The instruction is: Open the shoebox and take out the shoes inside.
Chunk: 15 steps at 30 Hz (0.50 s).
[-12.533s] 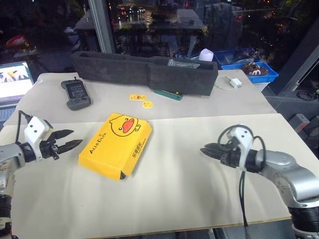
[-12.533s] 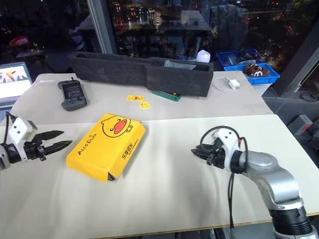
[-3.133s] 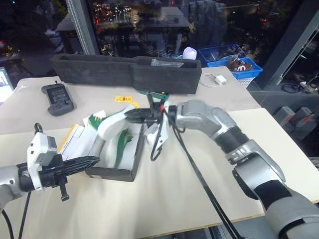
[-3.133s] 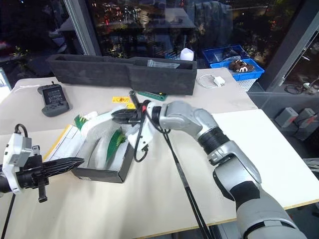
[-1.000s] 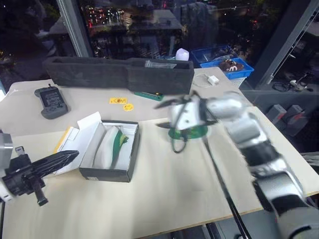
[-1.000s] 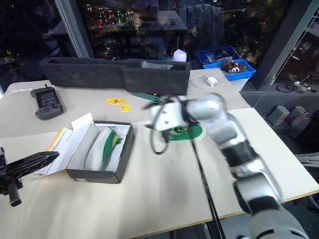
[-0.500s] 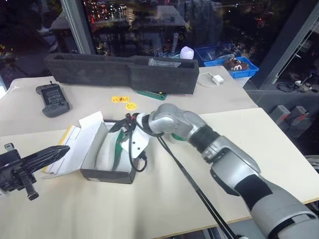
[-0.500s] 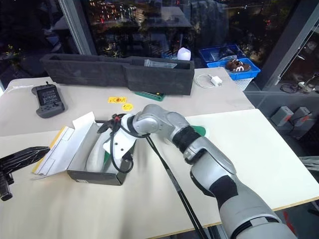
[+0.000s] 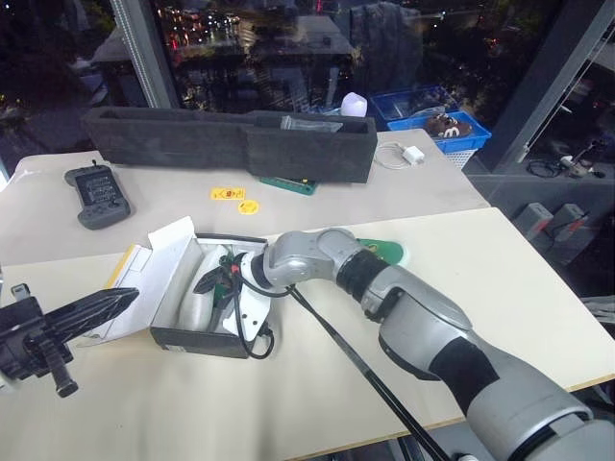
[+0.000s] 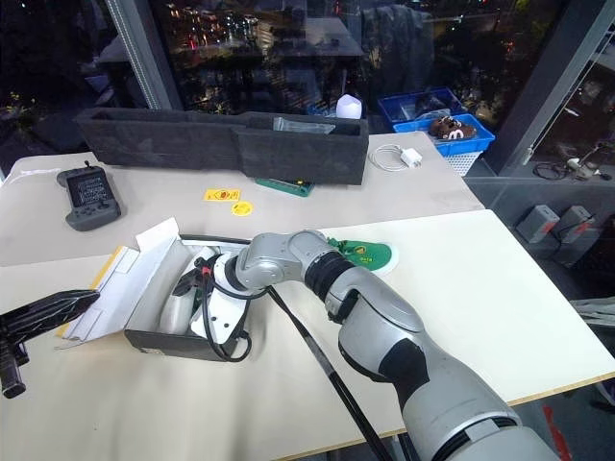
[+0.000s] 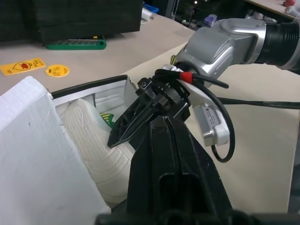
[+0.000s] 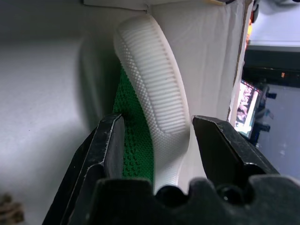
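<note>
The shoebox lies open on the table, black-sided and white inside, its lid folded out to the left. One shoe lies on its side in the box, white sole and green upper showing. My right gripper reaches into the box, open, one finger on each side of that shoe. The other green shoe rests on the table to the right of the box. My left gripper hovers shut just left of the lid, holding nothing.
A long dark grey foam tray spans the back of the table. A handheld controller lies at the back left, with yellow stickers and a green tool behind the box. A white charger and a blue basket sit back right.
My right gripper has swung left from over the bare right side of the table and into the box, rolling so its fingers straddle the shoe inside. The left gripper has risen, moved across and shut.
</note>
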{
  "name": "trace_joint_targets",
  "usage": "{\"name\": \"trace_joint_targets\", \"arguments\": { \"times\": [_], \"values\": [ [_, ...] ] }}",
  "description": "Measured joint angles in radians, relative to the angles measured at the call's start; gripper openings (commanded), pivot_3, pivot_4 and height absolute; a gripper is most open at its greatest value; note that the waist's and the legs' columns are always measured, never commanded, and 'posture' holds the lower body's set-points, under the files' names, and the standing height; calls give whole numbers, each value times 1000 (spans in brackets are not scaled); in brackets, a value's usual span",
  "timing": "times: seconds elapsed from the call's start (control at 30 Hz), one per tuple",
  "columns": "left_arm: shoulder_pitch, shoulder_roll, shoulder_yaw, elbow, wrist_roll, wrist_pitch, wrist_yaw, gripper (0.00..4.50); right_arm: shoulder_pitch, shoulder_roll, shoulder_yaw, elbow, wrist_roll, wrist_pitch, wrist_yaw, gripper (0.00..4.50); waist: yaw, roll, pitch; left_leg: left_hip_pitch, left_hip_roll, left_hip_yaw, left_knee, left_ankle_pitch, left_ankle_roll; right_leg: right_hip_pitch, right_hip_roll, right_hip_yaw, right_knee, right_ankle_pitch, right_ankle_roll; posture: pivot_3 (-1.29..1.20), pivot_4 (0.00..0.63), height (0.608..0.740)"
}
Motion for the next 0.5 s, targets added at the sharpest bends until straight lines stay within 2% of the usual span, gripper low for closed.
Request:
{"name": "trace_joint_targets", "arguments": {
  "times": [0.1, 0.23, 0.37, 0.43, 0.5],
  "values": [
    [0, 0, 1, 0, -1, 0, 5, 0, -12, 14, 1, 32, -7, 4, -17, 2794, -4, 0, 0, 1, 0, 0, 0, 0, 0, 1, 0, 0, 1, 0, 0, 0, 150, 738],
    [1, 0, 1, 1, -1, 0, 4, 0, -12, 19, -5, 52, -6, 6, -22, 1794, -4, -1, -1, 4, 0, 0, 0, 0, 0, 1, 0, 0, 6, -2, -3, 0, 150, 738],
    [-3, 1, 1, 3, 1, -1, 1, 0, -16, 16, -19, 49, -4, 5, -29, 529, -4, -1, -1, 8, 0, -2, 0, 0, 0, 2, 1, 0, 8, -3, -4, 0, 150, 738],
    [-4, 1, 1, 4, 5, -3, -4, 0, -16, 13, -22, 44, -4, 3, -29, 270, -3, -1, -1, 9, 0, -2, 0, 0, 0, 3, 1, 0, 8, -3, -5, 0, 150, 738],
    [-7, 1, 0, 7, 12, -4, -10, 0, -13, 9, -24, 34, -4, 3, -28, 194, -3, -1, -1, 9, 0, -2, 0, 0, 0, 3, 1, 0, 8, -3, -5, 0, 150, 738]
  ]
}}
